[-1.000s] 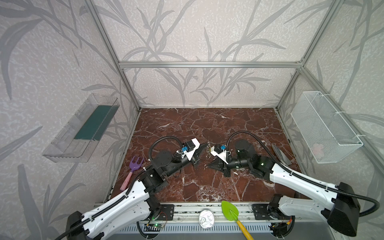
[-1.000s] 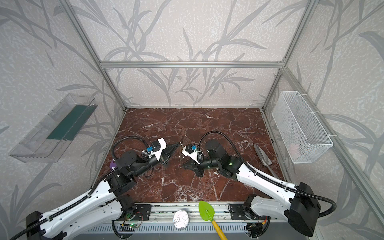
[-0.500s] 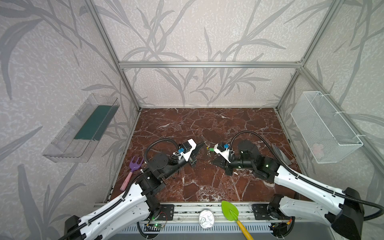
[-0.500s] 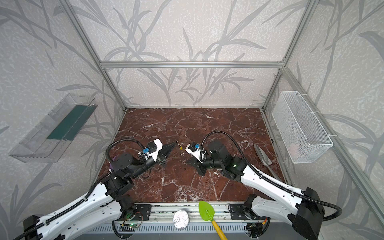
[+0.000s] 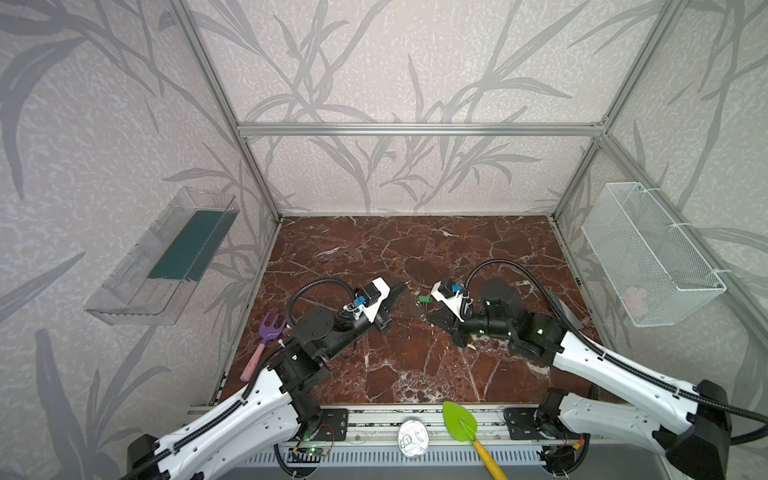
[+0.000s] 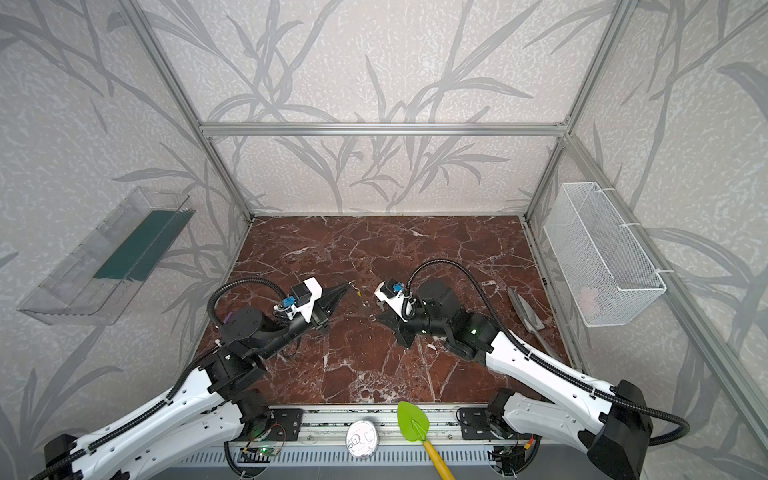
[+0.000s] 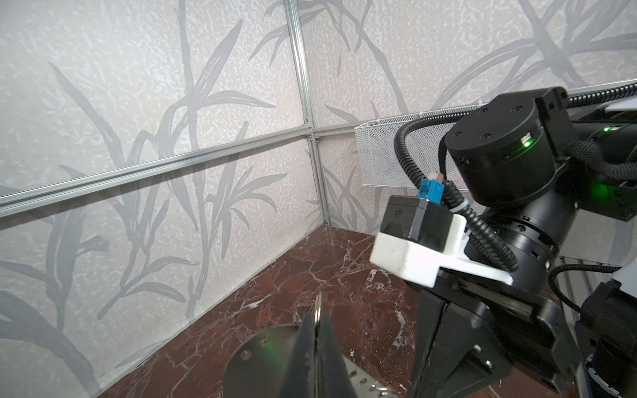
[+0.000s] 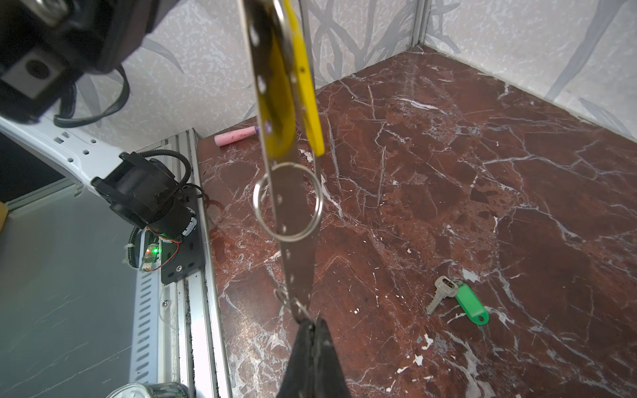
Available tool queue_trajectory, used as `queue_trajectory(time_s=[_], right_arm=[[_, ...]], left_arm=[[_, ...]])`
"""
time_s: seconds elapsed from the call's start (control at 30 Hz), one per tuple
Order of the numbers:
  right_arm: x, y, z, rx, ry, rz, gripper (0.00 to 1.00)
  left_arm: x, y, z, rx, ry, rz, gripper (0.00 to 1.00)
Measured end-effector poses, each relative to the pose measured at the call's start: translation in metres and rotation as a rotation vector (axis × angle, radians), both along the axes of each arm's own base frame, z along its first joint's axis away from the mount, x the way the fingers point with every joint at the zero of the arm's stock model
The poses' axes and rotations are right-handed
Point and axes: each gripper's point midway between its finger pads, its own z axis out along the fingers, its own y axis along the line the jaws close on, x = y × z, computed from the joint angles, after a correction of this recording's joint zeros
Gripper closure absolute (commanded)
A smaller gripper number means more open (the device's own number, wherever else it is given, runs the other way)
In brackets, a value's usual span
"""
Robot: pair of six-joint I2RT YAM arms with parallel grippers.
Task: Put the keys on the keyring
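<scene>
Just beyond the right end effector (image 8: 312, 330), clamped on the keyring (image 8: 293, 265), the yellow-tagged key (image 8: 308, 89) seems hung; with the left end effector (image 7: 317, 322) pinched shut, the green-tagged key (image 8: 463, 298) nearby needs fetching next.

a purple toy fork (image 5: 272, 329) (pink handle) lies at the marble table's (image 5: 415, 249) left edge, a grey trowel (image 6: 524, 308) at its right; a green spade (image 5: 459, 423) and round silvery lid (image 5: 411, 435) sit on the front rail (image 5: 365, 420).
</scene>
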Motion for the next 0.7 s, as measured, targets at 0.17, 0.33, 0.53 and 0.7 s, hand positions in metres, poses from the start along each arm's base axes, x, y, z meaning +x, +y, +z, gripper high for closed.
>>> queue_trajectory(time_s=[0.17, 0.33, 0.53, 0.7], right_arm=[[0.001, -0.002, -0.002, -0.011, 0.006, -0.011, 1.00], [0.005, -0.004, -0.001, -0.017, 0.015, -0.029, 1.00], [0.009, -0.005, -0.001, -0.023, 0.028, -0.044, 1.00], [0.012, -0.004, -0.001, -0.027, 0.038, -0.057, 1.00]], left_arm=[[-0.001, 0.001, -0.001, 0.002, -0.004, 0.001, 1.00], [-0.004, 0.005, 0.000, 0.000, -0.019, 0.002, 1.00], [-0.007, 0.008, 0.001, -0.005, -0.028, 0.003, 1.00], [-0.007, 0.008, 0.002, -0.007, -0.030, 0.003, 1.00]])
